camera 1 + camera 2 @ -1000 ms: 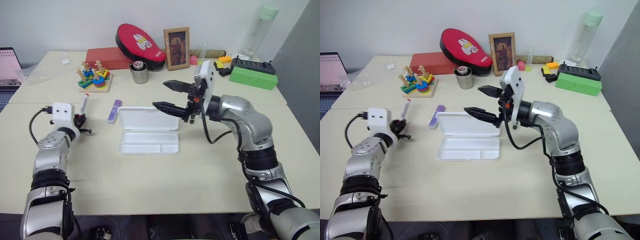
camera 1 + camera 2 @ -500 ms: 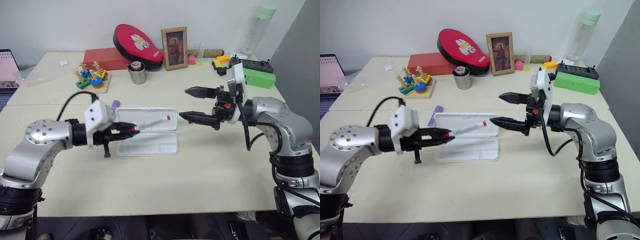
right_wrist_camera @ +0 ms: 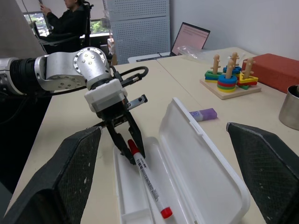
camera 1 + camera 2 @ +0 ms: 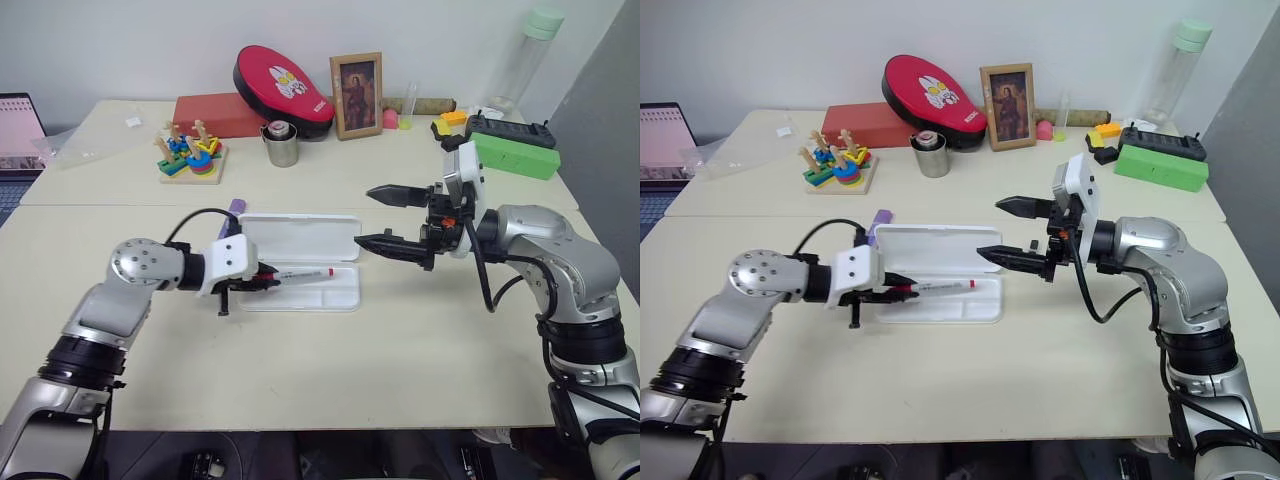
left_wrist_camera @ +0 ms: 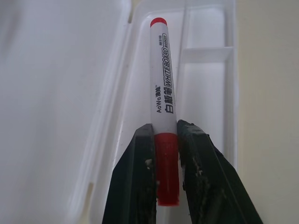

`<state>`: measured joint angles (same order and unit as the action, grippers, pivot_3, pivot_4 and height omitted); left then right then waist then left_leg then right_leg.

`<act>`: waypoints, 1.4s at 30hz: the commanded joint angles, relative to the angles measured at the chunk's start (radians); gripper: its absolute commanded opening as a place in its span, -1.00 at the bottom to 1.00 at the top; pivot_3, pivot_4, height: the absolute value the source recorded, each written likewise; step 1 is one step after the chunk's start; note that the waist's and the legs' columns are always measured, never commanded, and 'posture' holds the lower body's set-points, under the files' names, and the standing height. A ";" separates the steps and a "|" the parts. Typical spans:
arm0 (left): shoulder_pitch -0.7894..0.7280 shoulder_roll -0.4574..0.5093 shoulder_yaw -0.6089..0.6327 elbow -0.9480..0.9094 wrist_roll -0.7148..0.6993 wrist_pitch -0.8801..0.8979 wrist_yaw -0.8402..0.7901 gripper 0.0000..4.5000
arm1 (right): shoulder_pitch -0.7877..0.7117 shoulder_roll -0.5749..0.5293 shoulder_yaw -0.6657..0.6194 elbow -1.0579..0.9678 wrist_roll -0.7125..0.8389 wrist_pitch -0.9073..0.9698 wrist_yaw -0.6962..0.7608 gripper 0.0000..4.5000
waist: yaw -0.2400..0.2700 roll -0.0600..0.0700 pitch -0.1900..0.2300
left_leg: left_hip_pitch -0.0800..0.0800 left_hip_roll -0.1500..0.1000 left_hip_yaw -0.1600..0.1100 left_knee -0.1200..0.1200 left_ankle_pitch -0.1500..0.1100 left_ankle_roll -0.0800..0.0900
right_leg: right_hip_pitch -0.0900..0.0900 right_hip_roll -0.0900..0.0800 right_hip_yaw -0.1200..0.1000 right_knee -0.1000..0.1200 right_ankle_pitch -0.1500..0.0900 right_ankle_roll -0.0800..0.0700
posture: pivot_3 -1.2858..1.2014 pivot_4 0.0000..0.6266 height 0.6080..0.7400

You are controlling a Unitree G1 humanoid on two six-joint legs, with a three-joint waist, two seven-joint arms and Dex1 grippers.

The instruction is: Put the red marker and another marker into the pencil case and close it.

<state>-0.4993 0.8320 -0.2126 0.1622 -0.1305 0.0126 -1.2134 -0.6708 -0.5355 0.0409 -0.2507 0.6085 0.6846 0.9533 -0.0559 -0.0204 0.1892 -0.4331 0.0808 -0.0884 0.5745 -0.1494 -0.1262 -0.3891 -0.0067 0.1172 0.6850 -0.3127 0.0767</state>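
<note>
The pencil case (image 4: 345, 296) lies open in the middle of the table, its lid (image 4: 300, 226) propped up at an angle behind the tray. My left gripper (image 4: 268, 277) is shut on the red cap of the red marker (image 4: 305, 272). The marker lies nearly level, low over the tray, with its red end pointing right. In the left wrist view the white barrel (image 5: 161, 88) runs along the tray's long compartment. The other marker, short and lilac (image 4: 236, 207), rests on the table behind the case's left corner. My right gripper (image 4: 365, 216) hangs open just right of the case, holding nothing.
Along the back stand a ring-stacking toy (image 4: 188, 155), a metal cup (image 4: 281, 143), a red box (image 4: 215, 112), a picture frame (image 4: 356, 81), a green box (image 4: 515, 155) and a bottle (image 4: 525, 50). A laptop (image 4: 15, 125) sits far left. A person (image 3: 70, 18) sits in the background.
My left gripper has swung right from the table's left side and tipped the red marker from upright to nearly level over the tray. My right gripper has drawn back to the right, off the lid.
</note>
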 commanded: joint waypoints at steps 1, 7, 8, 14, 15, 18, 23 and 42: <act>-0.035 -0.006 -0.006 0.024 0.040 -0.033 -0.008 -0.57 | 0.010 -0.011 -0.013 -0.057 0.003 -0.009 -0.018 1.00 | 0.000 0.000 0.000 | 0.000 0.000 0.000 0.000 0.000 0.000 | 0.000 0.000 0.000 0.000 0.000 0.000 | 0.03 -0.52 1.00; -0.050 -0.026 -0.001 0.060 0.077 -0.059 0.011 -0.05 | 0.020 -0.015 -0.017 -0.068 0.011 -0.007 -0.030 1.00 | -0.001 0.000 0.000 | 0.000 0.000 0.000 0.000 0.000 0.000 | 0.000 0.000 0.000 0.000 0.000 0.000 | 0.03 -0.52 1.00; -0.050 -0.029 0.003 0.055 0.077 -0.057 0.013 0.07 | 0.020 -0.014 -0.017 -0.068 0.012 -0.007 -0.031 1.00 | -0.001 0.000 0.000 | 0.000 0.000 0.000 0.000 0.000 0.000 | 0.000 0.000 0.000 0.000 0.000 0.000 | 0.03 -0.52 1.00; -0.029 -0.064 0.091 -0.087 -0.066 0.097 0.026 0.58 | 0.014 -0.008 -0.017 -0.060 0.017 -0.014 -0.030 1.00 | -0.001 0.000 0.000 | 0.000 0.000 0.000 0.000 0.000 0.000 | 0.000 0.000 0.000 0.000 0.000 0.000 | 0.03 -0.52 1.00; -0.030 -0.082 0.127 -0.130 -0.124 0.165 0.045 0.68 | 0.010 -0.004 -0.020 -0.057 0.021 -0.015 -0.031 1.00 | -0.001 0.000 0.000 | 0.000 0.000 0.000 0.000 0.000 0.000 | 0.000 0.000 0.000 0.000 0.000 0.000 | 0.03 -0.52 1.00; -0.055 -0.139 0.241 -0.229 -0.273 0.365 0.154 0.89 | -0.001 0.008 -0.032 -0.053 0.038 -0.015 -0.032 1.00 | -0.001 0.000 0.000 | 0.000 0.000 0.000 0.001 0.000 0.000 | 0.000 0.000 0.000 0.001 0.000 0.000 | 0.03 -0.52 1.00; -0.160 -0.240 0.473 -0.202 -0.282 0.537 0.589 0.99 | -0.041 0.052 -0.043 -0.029 0.047 -0.026 -0.065 1.00 | -0.007 0.000 0.000 | 0.000 0.000 -0.003 0.004 0.000 0.000 | 0.001 0.000 -0.001 0.005 -0.001 0.001 | 0.03 -0.52 1.00; -0.080 -0.292 0.386 0.064 -0.096 0.614 0.847 0.99 | -0.092 0.126 0.022 0.008 0.009 -0.057 -0.084 1.00 | 0.000 0.000 0.000 | 0.001 -0.001 -0.005 0.003 0.000 0.000 | 0.002 0.000 -0.003 0.006 0.000 0.000 | 0.03 -0.52 1.00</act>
<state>-0.5731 0.5490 0.1863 0.1972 -0.2447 0.6426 -0.3755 -0.7400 -0.4135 0.0689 -0.2276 0.6123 0.6472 0.8679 -0.0563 -0.0208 0.1891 -0.4320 0.0801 -0.0931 0.5775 -0.1491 -0.1265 -0.3874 -0.0064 0.1142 0.6909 -0.3126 0.0769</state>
